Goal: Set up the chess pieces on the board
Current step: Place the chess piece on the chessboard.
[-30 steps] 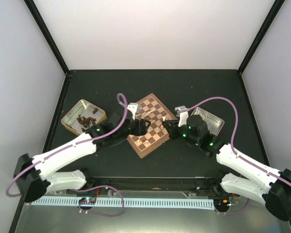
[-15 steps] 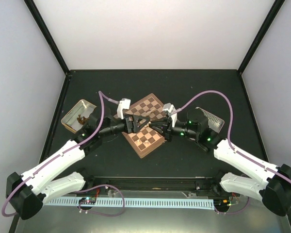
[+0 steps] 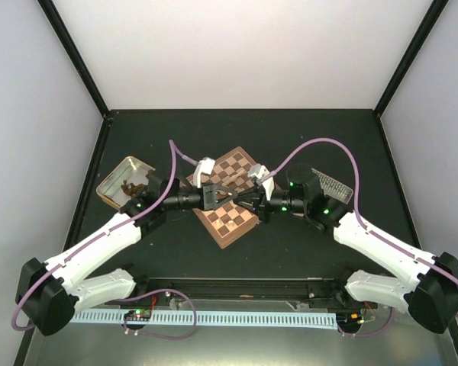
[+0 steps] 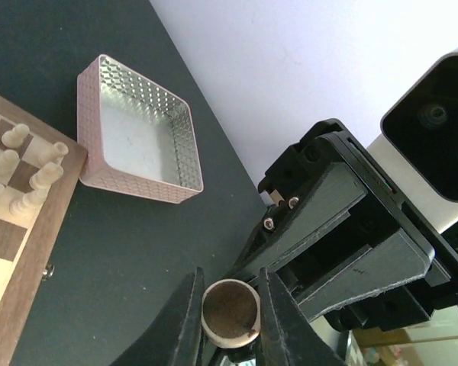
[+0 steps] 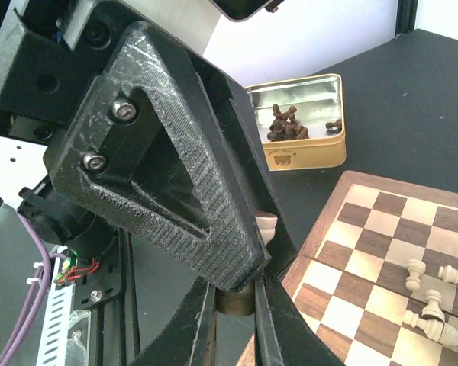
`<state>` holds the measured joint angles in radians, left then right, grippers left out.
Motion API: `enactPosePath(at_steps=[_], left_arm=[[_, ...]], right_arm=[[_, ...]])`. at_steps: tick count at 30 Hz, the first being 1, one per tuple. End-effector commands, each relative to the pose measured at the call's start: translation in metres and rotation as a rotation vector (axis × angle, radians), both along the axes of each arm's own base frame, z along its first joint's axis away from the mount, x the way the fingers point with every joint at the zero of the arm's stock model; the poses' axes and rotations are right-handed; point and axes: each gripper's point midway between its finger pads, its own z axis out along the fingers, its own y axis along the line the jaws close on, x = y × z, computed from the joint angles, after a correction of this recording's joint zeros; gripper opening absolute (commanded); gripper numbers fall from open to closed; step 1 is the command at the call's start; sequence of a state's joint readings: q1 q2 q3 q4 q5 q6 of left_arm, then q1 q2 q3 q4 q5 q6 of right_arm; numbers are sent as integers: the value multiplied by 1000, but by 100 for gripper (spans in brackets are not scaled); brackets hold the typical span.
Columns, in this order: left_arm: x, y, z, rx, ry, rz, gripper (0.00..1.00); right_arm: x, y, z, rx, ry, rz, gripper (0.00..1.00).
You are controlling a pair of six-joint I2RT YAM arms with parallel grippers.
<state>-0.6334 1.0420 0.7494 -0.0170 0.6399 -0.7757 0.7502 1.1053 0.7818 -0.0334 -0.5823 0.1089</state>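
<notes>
While the left pincer [image 4: 230,293] and right pincer [image 5: 235,305] were both clamped on one cream chess piece [image 4: 230,314] above the board [image 3: 227,221], a mistimed release was judged liable to drop it onto the other pieces [image 4: 15,164] by the 2 o'clock edge. The dark counter [image 3: 305,137] was enclosed by pale walls [image 3: 237,53].

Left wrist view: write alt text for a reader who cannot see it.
The left gripper pinches the round base of a chess piece, seen end-on, with the right gripper and its black body close behind. Left of them on the dark table sit an empty metal tin and a corner of the board holding cream pieces.
</notes>
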Motion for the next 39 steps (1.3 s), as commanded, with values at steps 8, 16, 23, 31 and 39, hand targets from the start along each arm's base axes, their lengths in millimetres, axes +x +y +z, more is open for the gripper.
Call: enactPosePath(at_steps=[8,16,23,31,39], left_arm=[[3,1,31,-97,-3,2,2],[10,0,58,-337,211,49,2],[16,-3,67,-467,358,51,2],[18,-2,64,-514,433,64,2],[22,-1,64,-523,448,83,2]], right_arm=[[3,-7,32,152,84,-93,34],[15,-25,75,511,319,-253,52],[30,-18,71,443,299,-300,50],[40,-19,57,345,195,-340,38],[35,-5,50,284,138,-248,38]])
